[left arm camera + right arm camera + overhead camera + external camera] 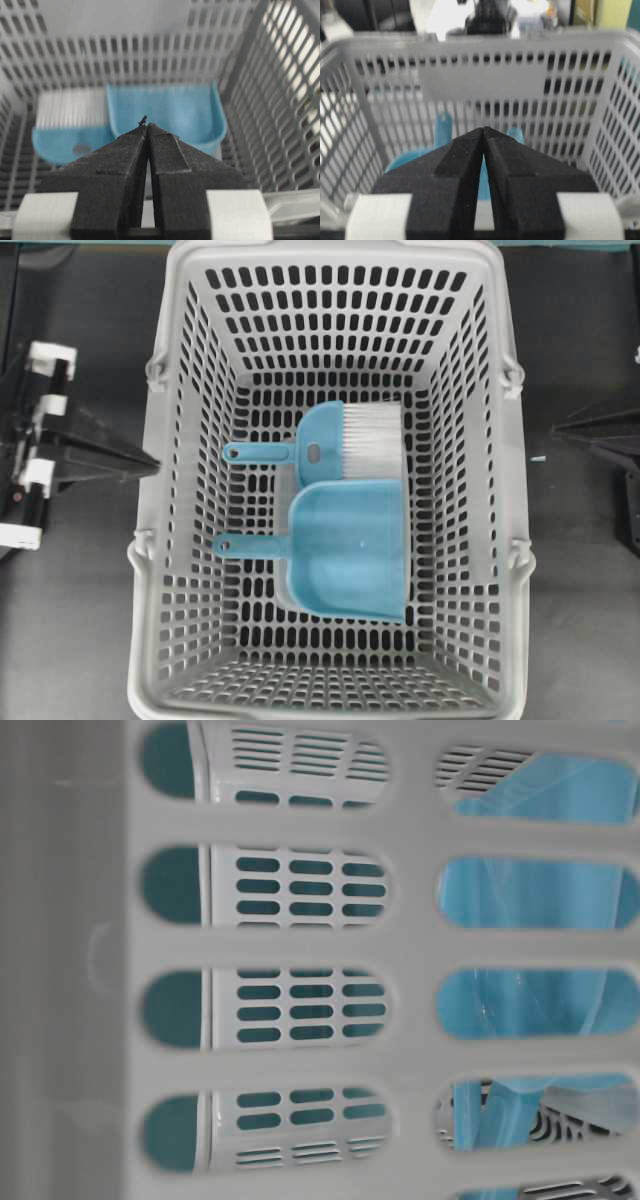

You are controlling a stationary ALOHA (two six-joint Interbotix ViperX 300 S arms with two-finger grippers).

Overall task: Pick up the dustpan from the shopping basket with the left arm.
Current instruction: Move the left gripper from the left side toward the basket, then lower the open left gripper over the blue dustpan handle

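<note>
The light blue dustpan (350, 552) lies flat on the floor of the grey shopping basket (170, 350), its thin handle pointing left. My left gripper (152, 467) is shut and empty, outside the basket's left wall, its tip level with the gap between brush and dustpan. In the left wrist view the shut fingertips (147, 125) point at the dustpan (190, 112) from above and short of it. My right gripper (556, 430) is shut and empty outside the right wall. From the right wrist its tips (484, 129) face the basket wall (485, 80); the dustpan (405, 157) shows low on the left.
A matching blue hand brush (355, 440) with white bristles lies just behind the dustpan, its handle also pointing left, and sits left of it in the left wrist view (70, 127). In the table-level view the slotted basket wall (300, 945) fills the frame.
</note>
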